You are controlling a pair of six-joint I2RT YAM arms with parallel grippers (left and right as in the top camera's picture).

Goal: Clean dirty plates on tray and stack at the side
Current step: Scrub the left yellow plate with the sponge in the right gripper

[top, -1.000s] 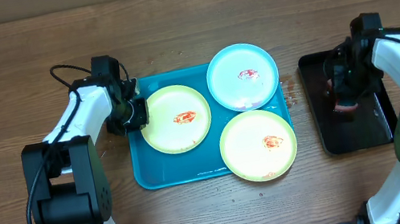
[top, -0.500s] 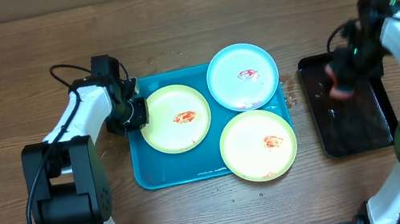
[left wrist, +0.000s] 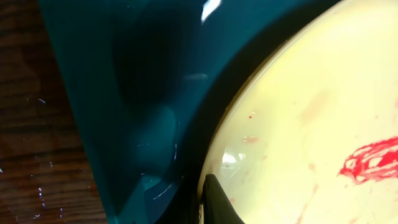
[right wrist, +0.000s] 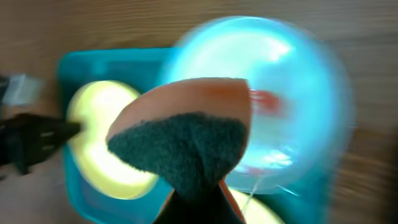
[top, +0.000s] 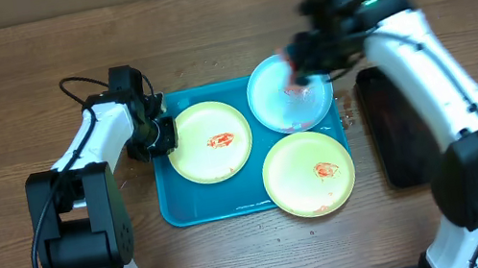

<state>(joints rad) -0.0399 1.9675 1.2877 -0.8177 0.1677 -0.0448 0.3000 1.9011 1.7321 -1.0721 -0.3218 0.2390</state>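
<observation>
Three plates with red sauce smears lie on the turquoise tray (top: 183,207): a yellow-green one at the left (top: 211,153), a light blue one at the back right (top: 285,107), and a yellow-green one at the front right (top: 311,185). My left gripper (top: 157,134) is shut on the left plate's rim; the left wrist view shows one finger (left wrist: 214,205) on that plate (left wrist: 311,112). My right gripper (top: 295,64) is shut on an orange sponge with a dark scrub face (right wrist: 186,143) and holds it over the blue plate (right wrist: 298,81).
A smaller black tray (top: 406,140) lies on the wooden table to the right of the turquoise tray, partly under my right arm. Small red specks lie on the table between the two trays (top: 348,111). A black cable loops behind my left arm (top: 75,83).
My right arm has swung left from the black tray with the sponge to above the blue plate. My left gripper and the plates have not moved.
</observation>
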